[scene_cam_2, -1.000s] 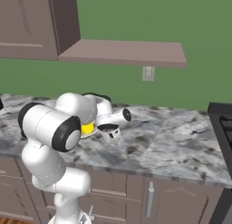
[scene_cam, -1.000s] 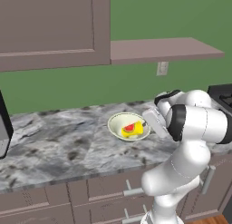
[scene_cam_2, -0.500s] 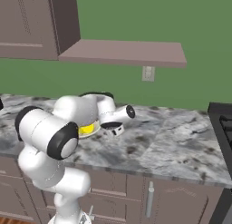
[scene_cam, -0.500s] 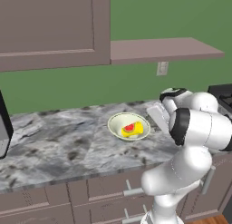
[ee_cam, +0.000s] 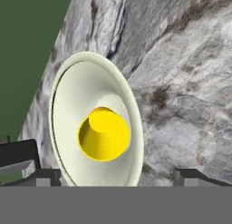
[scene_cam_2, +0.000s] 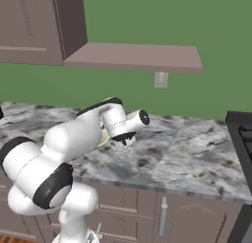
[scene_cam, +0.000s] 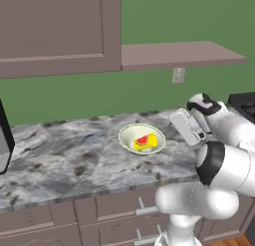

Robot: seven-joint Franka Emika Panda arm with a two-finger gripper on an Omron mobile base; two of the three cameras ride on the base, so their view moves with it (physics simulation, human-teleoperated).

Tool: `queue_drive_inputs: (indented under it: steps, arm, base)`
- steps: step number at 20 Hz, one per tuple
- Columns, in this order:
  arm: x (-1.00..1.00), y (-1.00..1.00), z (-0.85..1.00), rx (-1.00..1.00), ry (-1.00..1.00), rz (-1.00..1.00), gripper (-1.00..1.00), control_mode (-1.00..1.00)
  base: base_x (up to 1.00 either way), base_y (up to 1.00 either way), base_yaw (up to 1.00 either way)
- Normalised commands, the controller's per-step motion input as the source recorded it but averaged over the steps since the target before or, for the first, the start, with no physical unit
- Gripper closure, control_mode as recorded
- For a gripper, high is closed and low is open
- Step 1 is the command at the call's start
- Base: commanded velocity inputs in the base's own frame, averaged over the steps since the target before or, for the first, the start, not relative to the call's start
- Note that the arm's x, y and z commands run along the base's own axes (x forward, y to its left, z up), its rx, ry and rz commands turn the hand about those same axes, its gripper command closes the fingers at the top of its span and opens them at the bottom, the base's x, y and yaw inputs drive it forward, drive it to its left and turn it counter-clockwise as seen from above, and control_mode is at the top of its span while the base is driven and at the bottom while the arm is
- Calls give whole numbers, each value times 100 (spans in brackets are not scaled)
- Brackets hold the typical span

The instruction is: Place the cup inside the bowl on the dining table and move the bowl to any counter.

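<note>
On the counter [scene_cam: 60, 160] under the green wall, starting at the left: a dark appliance [scene_cam: 4, 140] at the far edge, well apart from everything else. Then bare marbled top. Then the bowl [scene_cam: 142, 138], flat on the counter, near the middle, back from the front edge. The cup [scene_cam: 146, 142] lies tipped on its side inside the bowl, red patch up; from the hand camera the cup [ee_cam: 103, 133] shows plain yellow toward the lens, sitting in the bowl [ee_cam: 77, 96]. Right of the bowl, the gripper [scene_cam: 185, 126] hangs just beside the rim, not touching. Jaws look released, spread wide, nothing between them; the fingertips [ee_cam: 195, 177] sit far apart at the bottom of the hand view. Further right, a stove corner [scene_cam: 245, 103].

Task looks done or nearly so: cup in bowl, bowl on counter.

Risks, as I judge them:
- hand is close to the rim, so a sideways swing on pulling back could clip the bowl and slide it or spin it
- cup is loose on its side, so a knock could roll it out
- the elbow [scene_cam_2: 44, 183] sits low near the cabinet front [scene_cam_2: 162, 222]; a wide swing could hit the handles
</note>
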Motion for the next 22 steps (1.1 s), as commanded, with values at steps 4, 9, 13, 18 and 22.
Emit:
queue_drive_inputs:
  steps: [4,9,13,18,22]
  arm:
    - [-94,0,23,0,-5,0,-100,-100]
    - [-82,0,54,0,-5,3,-100,-100]
    - [-79,0,73,0,-3,4,-100,-100]
    - [-82,0,75,0,0,5,-100,-100]
    - [-88,0,65,0,0,4,-100,-100]
  base:
    - [0,0,0]
    - [0,0,0]
    - [0,0,0]
    - [0,0,0]
    - [0,0,0]
